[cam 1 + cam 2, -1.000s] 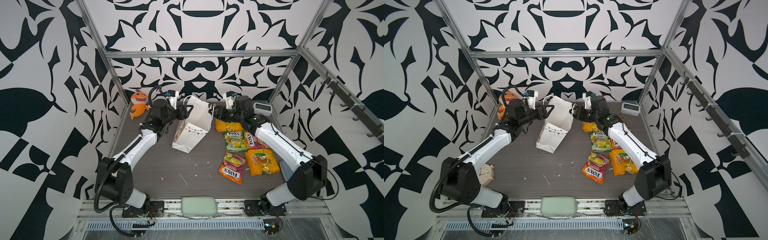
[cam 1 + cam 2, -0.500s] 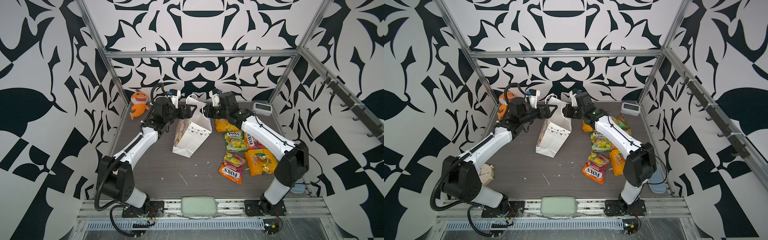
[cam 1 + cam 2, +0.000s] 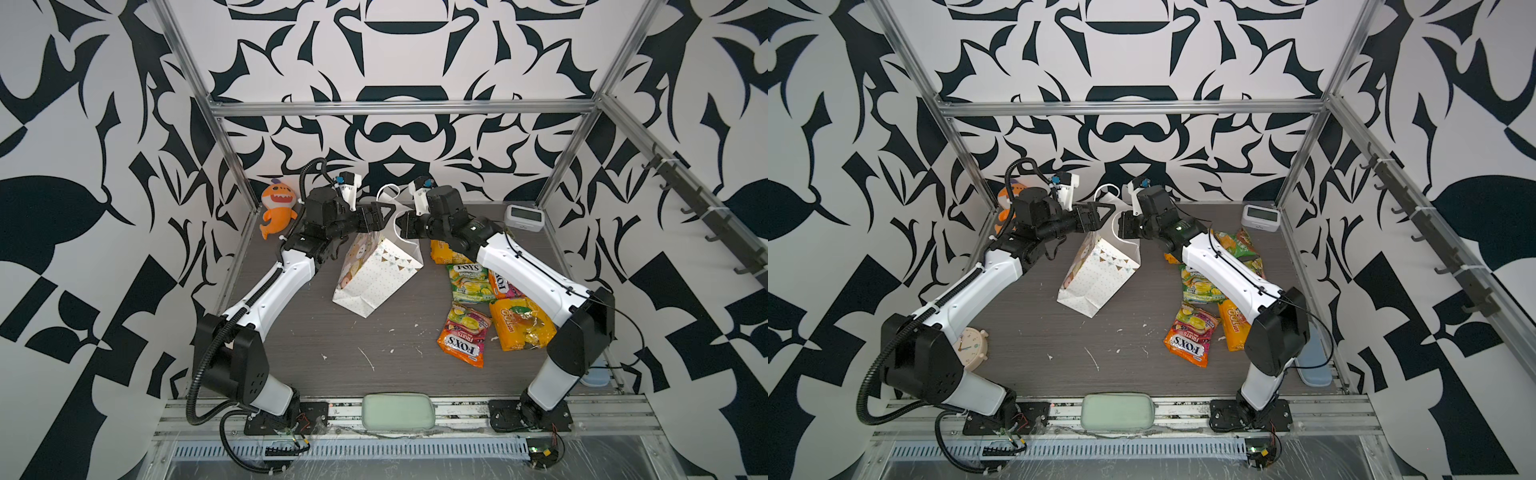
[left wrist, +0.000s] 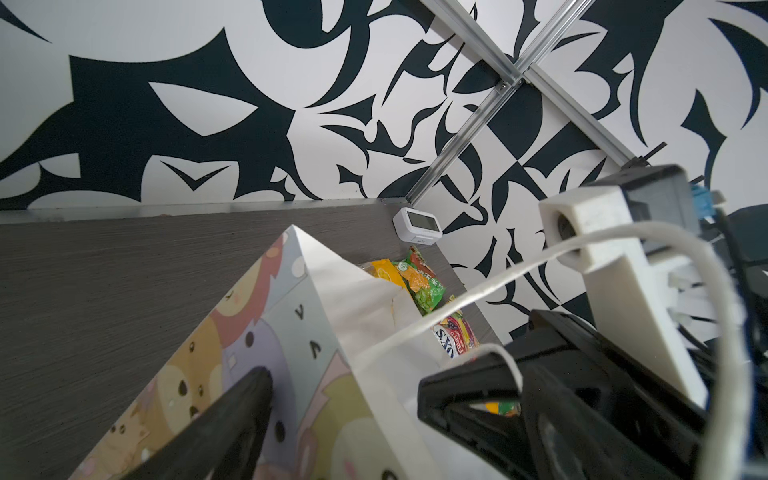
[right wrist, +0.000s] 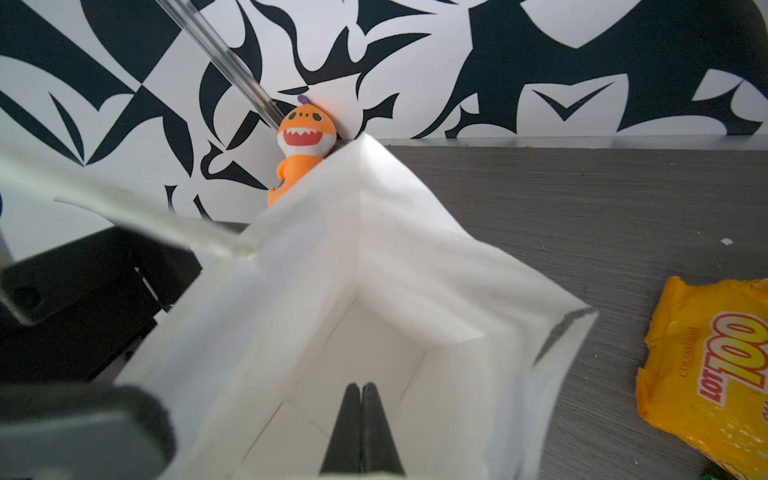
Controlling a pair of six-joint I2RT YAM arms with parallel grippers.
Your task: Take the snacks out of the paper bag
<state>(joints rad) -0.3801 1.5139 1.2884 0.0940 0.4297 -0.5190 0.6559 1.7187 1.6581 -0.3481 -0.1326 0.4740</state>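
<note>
Dark wood-grain tabletop [image 3: 316, 324] carried the paper bag [image 3: 376, 270], which leaned with its mouth up between the two arms. At the rim, the left gripper [image 3: 379, 216] stood wide, one finger [image 4: 232, 415] outside the printed face. Over the mouth, the right gripper [image 5: 361, 390] was pinched together, the white bag floor beyond it. To the bag's right, the snacks [image 3: 469, 282] lay loose on the tabletop.

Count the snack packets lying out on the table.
6, all right of the paper bag: yellow-orange packet and green-orange packet at the back, green FOX'S packet, red FOX'S packet, FRUITS packet frontmost, big orange packet. The right arm may hide others.
</note>
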